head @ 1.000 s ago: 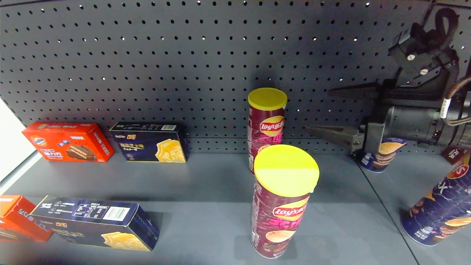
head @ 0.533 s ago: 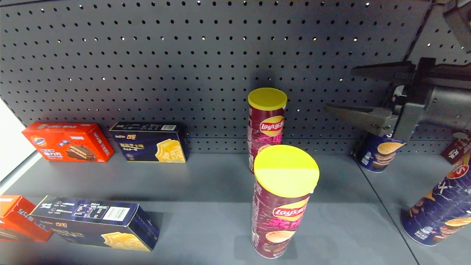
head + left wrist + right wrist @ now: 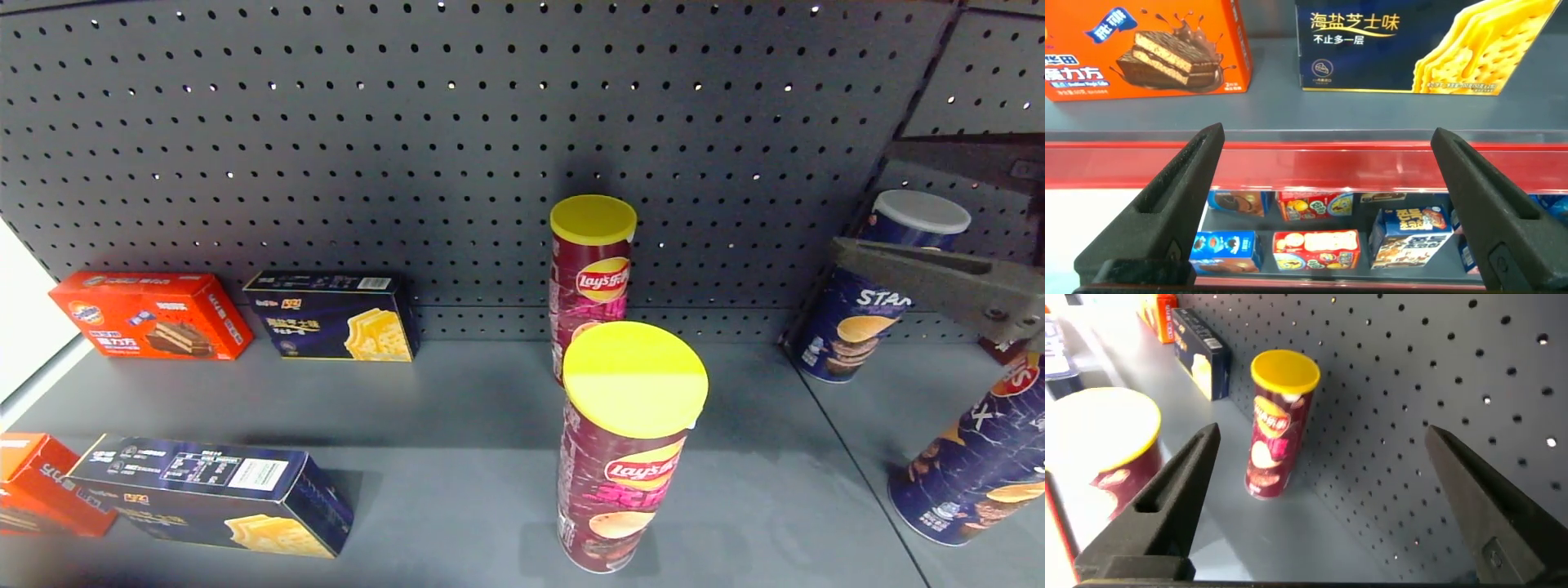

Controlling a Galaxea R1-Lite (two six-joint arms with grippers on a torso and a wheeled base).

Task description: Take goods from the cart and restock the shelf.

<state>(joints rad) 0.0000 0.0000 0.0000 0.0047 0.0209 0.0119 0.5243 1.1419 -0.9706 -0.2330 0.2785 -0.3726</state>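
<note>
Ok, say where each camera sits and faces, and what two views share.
Head view: on the head, looking down at the shelf and pegboard; open right gripper at right edge.
Left wrist view: on the left wrist, facing the shelf's front, orange box and navy box; open left gripper frames them.
Right wrist view: on the right wrist, facing the rear maroon can and pegboard; own open gripper frames it.
Shared: head and right wrist views both show the rear maroon can.

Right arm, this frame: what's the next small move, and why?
Probably pull the right gripper back off the shelf to fetch more goods. Its jaws stand open and empty, and the front can and rear can, both yellow-lidded, stand upright on the shelf, apart from it.
</note>
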